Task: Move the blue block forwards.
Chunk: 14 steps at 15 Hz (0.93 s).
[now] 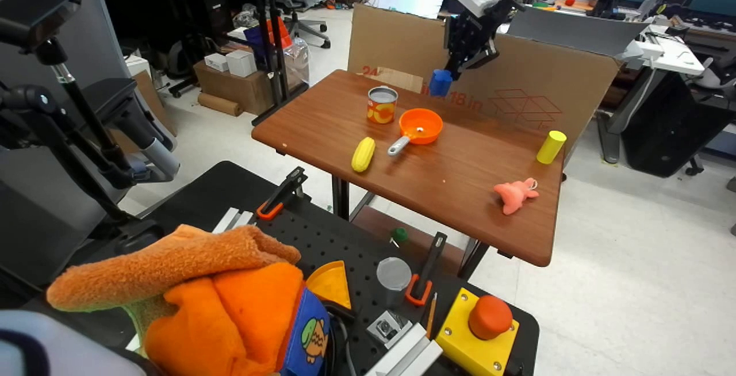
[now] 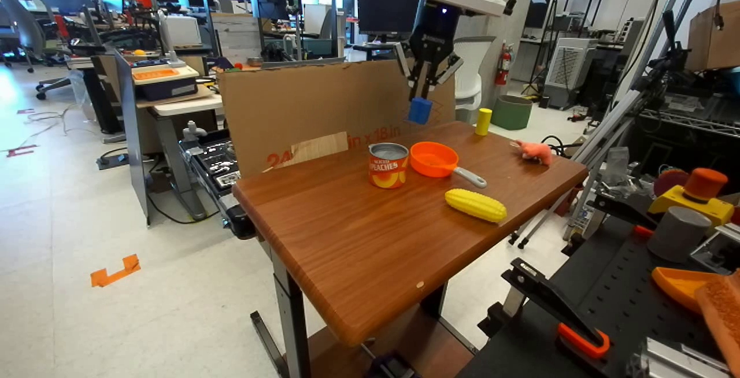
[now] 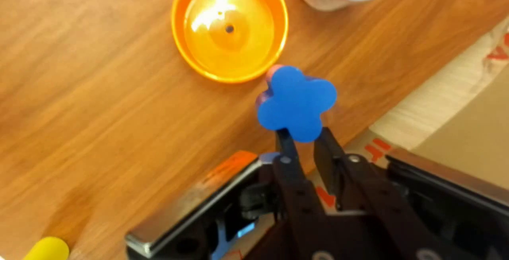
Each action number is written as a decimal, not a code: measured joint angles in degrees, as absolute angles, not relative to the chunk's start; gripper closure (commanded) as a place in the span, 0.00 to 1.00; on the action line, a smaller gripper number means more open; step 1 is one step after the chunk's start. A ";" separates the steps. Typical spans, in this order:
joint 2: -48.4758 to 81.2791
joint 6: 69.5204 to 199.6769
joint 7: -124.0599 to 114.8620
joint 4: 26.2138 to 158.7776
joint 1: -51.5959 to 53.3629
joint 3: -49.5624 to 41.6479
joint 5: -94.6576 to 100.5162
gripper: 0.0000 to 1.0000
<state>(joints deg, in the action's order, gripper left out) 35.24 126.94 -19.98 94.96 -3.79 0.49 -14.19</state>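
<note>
The blue block (image 1: 440, 83) hangs from my gripper (image 1: 453, 70) above the back edge of the brown table (image 1: 460, 192). In an exterior view the block (image 2: 420, 110) is in the air, slightly tilted, under the fingertips (image 2: 424, 92). In the wrist view its top face (image 3: 297, 103) looks like a four-lobed flower. My fingers (image 3: 303, 132) are closed on one lobe, one on each side. The orange pan (image 3: 230, 29) lies on the table below, beside the block in the wrist view.
A peach can (image 1: 382, 104) stands left of the pan (image 1: 431, 126). Yellow corn (image 1: 363, 154) lies nearer the front edge. A yellow cylinder (image 1: 551, 146) and a pink toy (image 1: 515, 195) are on the right side. A cardboard sheet (image 1: 397, 37) stands upright behind the table.
</note>
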 measured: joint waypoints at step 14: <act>24.22 130.96 -20.39 122.81 -0.94 -7.49 4.16 0.95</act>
